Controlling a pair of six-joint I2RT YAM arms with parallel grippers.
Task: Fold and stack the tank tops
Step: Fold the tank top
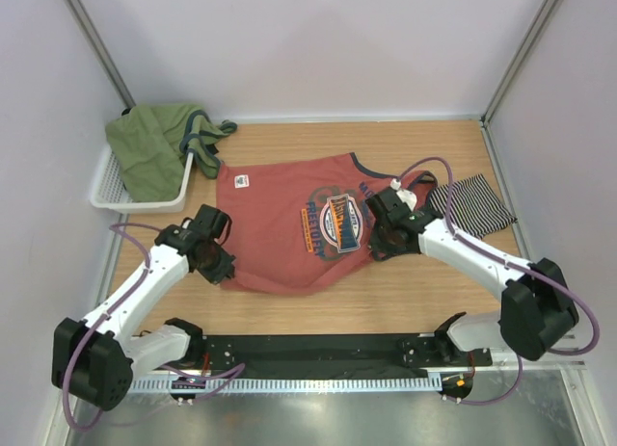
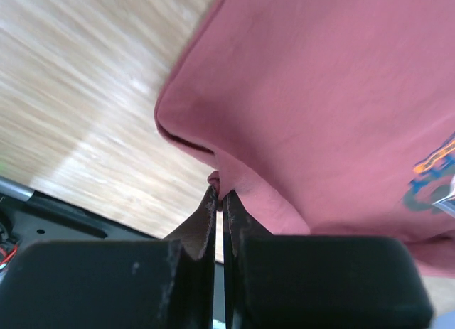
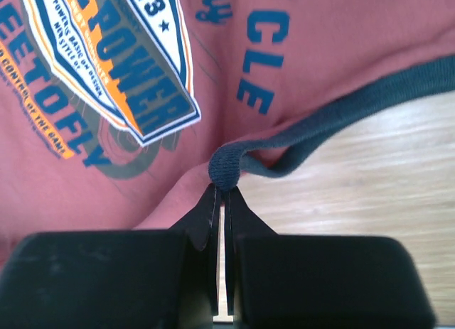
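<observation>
Left gripper (image 2: 222, 200) pinching red top (image 1: 280, 224) at near-left corner, right gripper (image 3: 224, 190) pinching its teal trim (image 3: 341, 109), striped top (image 1: 472, 205) lying far right.

Obstacles crowding the back and sides, bare wood showing in front

The salmon-red tank top (image 1: 289, 229) is covering the table's (image 1: 386, 306) middle, with the left gripper (image 2: 220, 197) and right gripper (image 3: 222, 190) pinching its edges. The white basket (image 1: 106, 191), heaped with green cloth (image 1: 154, 147), is blocking the back-left corner. The striped tank top (image 1: 474, 205) is lying by the right wall, and bare wood is showing along the near edge.
</observation>
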